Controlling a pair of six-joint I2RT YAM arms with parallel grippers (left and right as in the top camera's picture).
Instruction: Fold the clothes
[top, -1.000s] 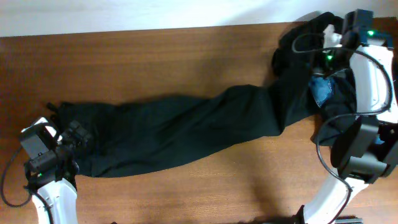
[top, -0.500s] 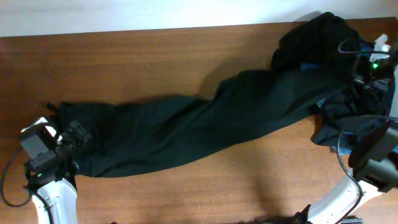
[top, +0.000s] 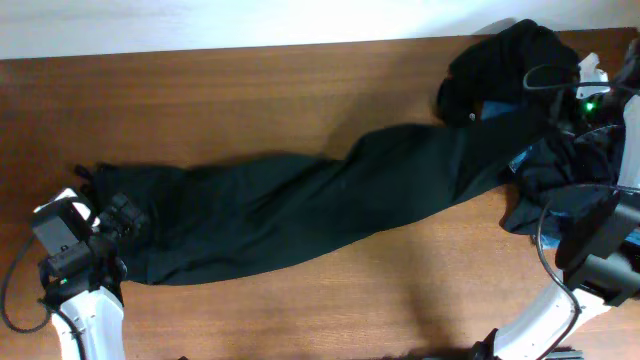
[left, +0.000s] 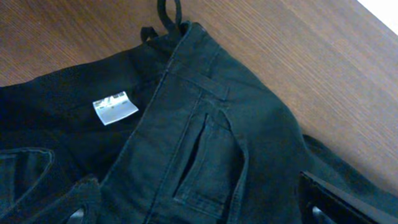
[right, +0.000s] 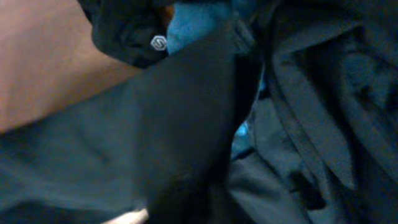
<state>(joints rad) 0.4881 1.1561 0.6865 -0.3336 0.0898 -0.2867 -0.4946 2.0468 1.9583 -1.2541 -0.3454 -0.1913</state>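
Observation:
Long black trousers (top: 300, 210) lie stretched slantwise across the table, waistband at the left, leg ends up at the right. My left gripper (top: 128, 218) hovers open over the waistband (left: 205, 93); its fingertips (left: 333, 199) straddle the back pocket, and a white label (left: 115, 107) shows inside. A heap of dark clothes (top: 505, 60) with blue fabric (right: 193, 22) fills the back right corner. My right gripper (top: 572, 118) is held above that heap. In the right wrist view a black fold (right: 205, 124) runs down over the jaws and hides the fingers.
The brown wooden table (top: 300, 90) ends at a white wall along the back. The right arm's base (top: 590, 250) stands at the front edge, right of the middle. The left arm's base (top: 70, 270) sits at the front left corner.
My right arm has swung out to the right. The trouser leg is still stretched out toward the heap. The left arm has not moved.

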